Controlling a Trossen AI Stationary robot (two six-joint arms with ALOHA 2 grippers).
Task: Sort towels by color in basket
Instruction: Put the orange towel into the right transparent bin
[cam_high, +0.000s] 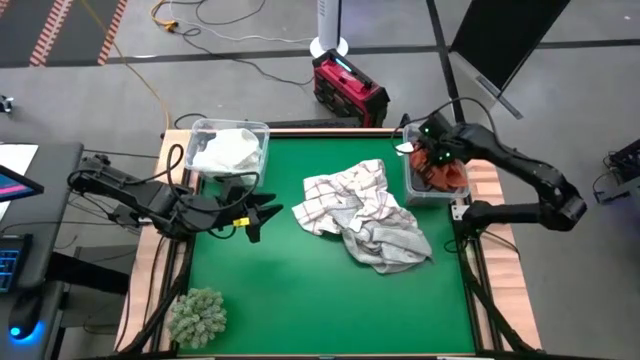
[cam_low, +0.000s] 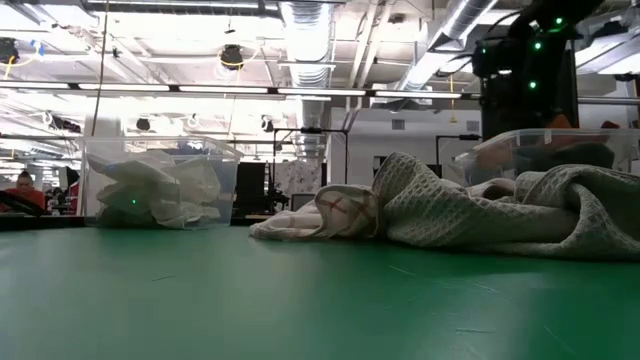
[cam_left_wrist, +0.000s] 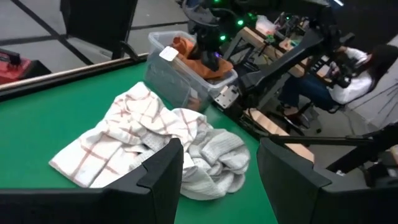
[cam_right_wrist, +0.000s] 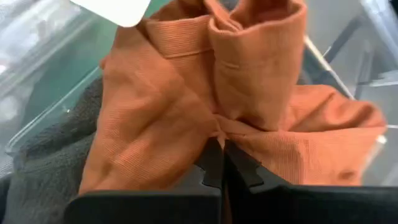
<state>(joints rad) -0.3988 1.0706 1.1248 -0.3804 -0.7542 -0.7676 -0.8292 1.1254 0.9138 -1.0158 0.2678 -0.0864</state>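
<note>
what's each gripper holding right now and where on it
The right gripper, over the clear bin at the table's right edge, is shut on a pinched fold near the middle of the rust-orange towel. The left gripper is open and holds nothing.

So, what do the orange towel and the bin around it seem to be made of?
The orange towel looks like thin woven cloth, matte, with a fine ribbed weave and a stitched hem. The bin looks like clear, hard plastic with a slight gloss: the contents show through its walls.
</note>
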